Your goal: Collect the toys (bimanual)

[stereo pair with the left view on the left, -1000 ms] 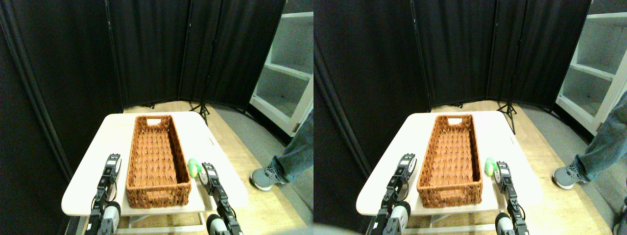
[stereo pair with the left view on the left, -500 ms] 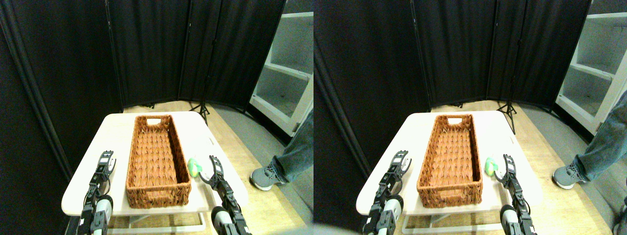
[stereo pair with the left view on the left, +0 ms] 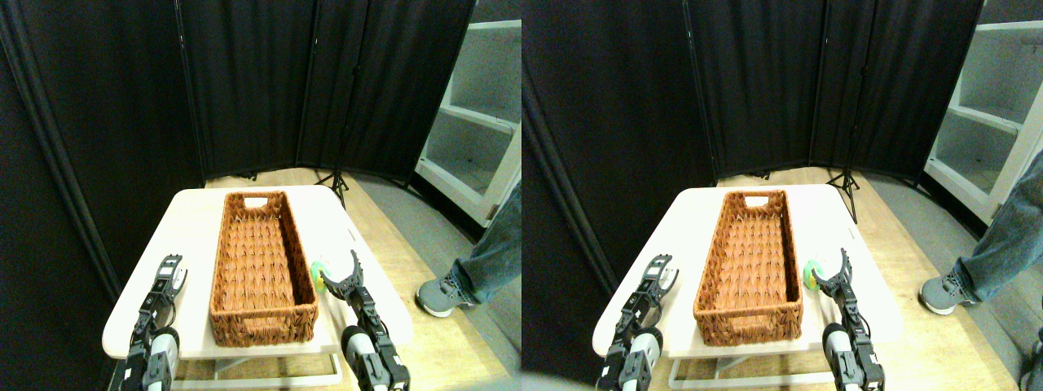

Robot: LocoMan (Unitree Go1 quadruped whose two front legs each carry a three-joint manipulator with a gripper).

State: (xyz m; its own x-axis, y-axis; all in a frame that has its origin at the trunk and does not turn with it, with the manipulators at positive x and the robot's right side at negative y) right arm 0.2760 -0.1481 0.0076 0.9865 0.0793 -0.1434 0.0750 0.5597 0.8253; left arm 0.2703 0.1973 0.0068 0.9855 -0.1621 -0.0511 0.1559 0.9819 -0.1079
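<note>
One toy shows, a small green soft figure (stereo pair with the left view on the left: 319,275), lying on the white table (stereo pair with the left view on the left: 195,224) just right of the basket's near end. My right gripper (stereo pair with the left view on the left: 342,272) stands open, its left jaw right against the toy and its right jaw raised to the right; the jaws are not closed on it. My left gripper (stereo pair with the left view on the left: 169,273) hovers over the table left of the basket, its short jaws slightly apart and empty. The long brown wicker basket (stereo pair with the left view on the left: 259,262) lies lengthwise down the table's middle and looks empty.
Black folding screens close off the back and left. A tripod foot (stereo pair with the left view on the left: 336,183) stands on the wooden floor behind the table. A white shelf unit (stereo pair with the left view on the left: 477,122) is at the right, and a person's leg and grey shoe (stereo pair with the left view on the left: 444,295) stand beside the table's right edge.
My right gripper has opened wide and swung left until one jaw meets the green toy. My left gripper has drawn back and to the left, away from the basket, and opened a little.
</note>
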